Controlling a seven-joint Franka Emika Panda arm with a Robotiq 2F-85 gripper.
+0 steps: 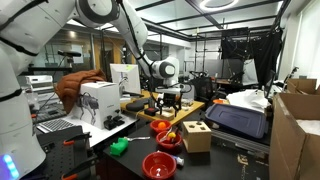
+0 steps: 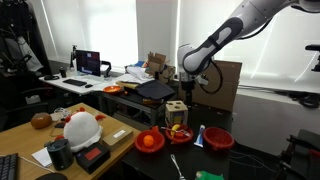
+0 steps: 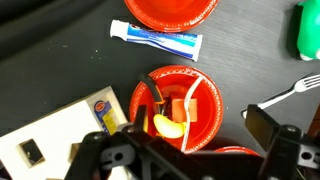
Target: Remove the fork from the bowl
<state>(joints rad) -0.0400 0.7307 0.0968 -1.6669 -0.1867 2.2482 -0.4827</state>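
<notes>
1. Gripper (image 3: 185, 135) state: jaws spread wide with nothing between them. Both fingers (image 3: 270, 135) show along the bottom edge of the wrist view, one at lower left and one at lower right.
2. Position: I hover well above the table (image 3: 60, 55), looking straight down on the bowl (image 3: 200, 95) at frame centre. In both exterior views I hang above the cluster of red bowls, apart from everything.
3. Fork (image 3: 290, 90) location: right side of the wrist view, flat on the dark table. Its handle points toward the bowl, near the rim but outside it and not touching.
4. Judgement: the fork looks to be out of the bowl already. That would explain why I am open and high, with nothing gripped.
5. Bowl contents: a yellow piece (image 3: 168, 127), a tan block (image 3: 182, 107) and a dark curved item (image 3: 150, 95) that I cannot identify.
6. Neighbours: a toothpaste tube (image 3: 158, 40) lies above the bowl in frame. A box (image 3: 50, 140) sits just beside the bowl at lower left.
7. Cut off or unclear:
   - A wider red bowl (image 3: 170, 10) is clipped by the top edge.
   - A green object (image 3: 308, 30) is clipped at upper right.
   - The fork tines reach the right edge, so I cannot tell where they end.
   - The fork is small but visible in both exterior views.
</notes>
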